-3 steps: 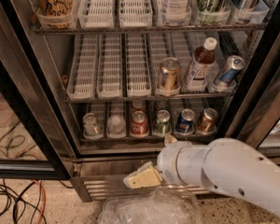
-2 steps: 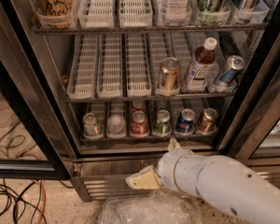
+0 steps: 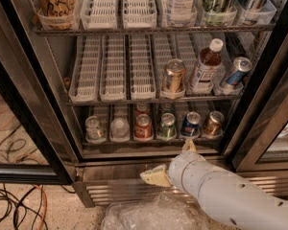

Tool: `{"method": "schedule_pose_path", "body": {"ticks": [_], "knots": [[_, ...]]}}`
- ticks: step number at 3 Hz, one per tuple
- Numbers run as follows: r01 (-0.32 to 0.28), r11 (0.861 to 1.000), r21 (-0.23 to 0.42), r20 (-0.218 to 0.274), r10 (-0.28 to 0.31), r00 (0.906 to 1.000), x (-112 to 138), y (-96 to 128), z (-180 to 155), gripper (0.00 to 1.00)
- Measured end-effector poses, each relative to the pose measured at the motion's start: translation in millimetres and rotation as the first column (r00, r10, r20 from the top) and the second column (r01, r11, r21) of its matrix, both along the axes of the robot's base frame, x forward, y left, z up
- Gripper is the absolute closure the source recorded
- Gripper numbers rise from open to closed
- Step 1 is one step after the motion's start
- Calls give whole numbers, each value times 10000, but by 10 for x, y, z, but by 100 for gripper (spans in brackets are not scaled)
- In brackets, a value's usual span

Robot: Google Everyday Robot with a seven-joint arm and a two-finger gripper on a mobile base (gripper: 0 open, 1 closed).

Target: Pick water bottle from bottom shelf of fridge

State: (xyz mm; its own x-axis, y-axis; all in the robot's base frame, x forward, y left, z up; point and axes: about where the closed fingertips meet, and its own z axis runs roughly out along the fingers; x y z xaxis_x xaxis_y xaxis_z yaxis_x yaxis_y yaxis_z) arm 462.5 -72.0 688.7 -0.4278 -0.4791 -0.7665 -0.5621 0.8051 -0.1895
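Note:
The fridge [image 3: 62, 109] stands open with its wire racks in view. On the bottom shelf [image 3: 149, 140] the water bottle [image 3: 119, 127], clear with a pale cap, stands second from the left. It is between a clear container with a silvery top [image 3: 93, 128] and a red can [image 3: 143, 126]. My gripper [image 3: 172, 161] is in front of the fridge base, below the shelf's front edge and to the right of the bottle. It is open and empty, with one cream finger [image 3: 155, 177] pointing left and the other [image 3: 188, 145] pointing up toward the cans.
Green [image 3: 166, 125], blue [image 3: 190, 123] and bronze [image 3: 212, 122] cans fill the shelf's right lanes. The middle rack holds a brown-liquid bottle [image 3: 205, 68] and cans. A crumpled clear plastic bag [image 3: 153, 214] lies on the floor below my arm, cables [image 3: 14, 205] lie at the left, and the door frame [image 3: 259, 109] stands at the right.
My arm has moved forward and a little down toward the bottom shelf. The upper finger now shows just under the blue can.

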Motion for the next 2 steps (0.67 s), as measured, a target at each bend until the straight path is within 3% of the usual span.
{"method": "schedule_pose_path", "body": {"ticks": [2], "knots": [[-92,9999,-93,398,96,9992,69,59,94,0]]}}
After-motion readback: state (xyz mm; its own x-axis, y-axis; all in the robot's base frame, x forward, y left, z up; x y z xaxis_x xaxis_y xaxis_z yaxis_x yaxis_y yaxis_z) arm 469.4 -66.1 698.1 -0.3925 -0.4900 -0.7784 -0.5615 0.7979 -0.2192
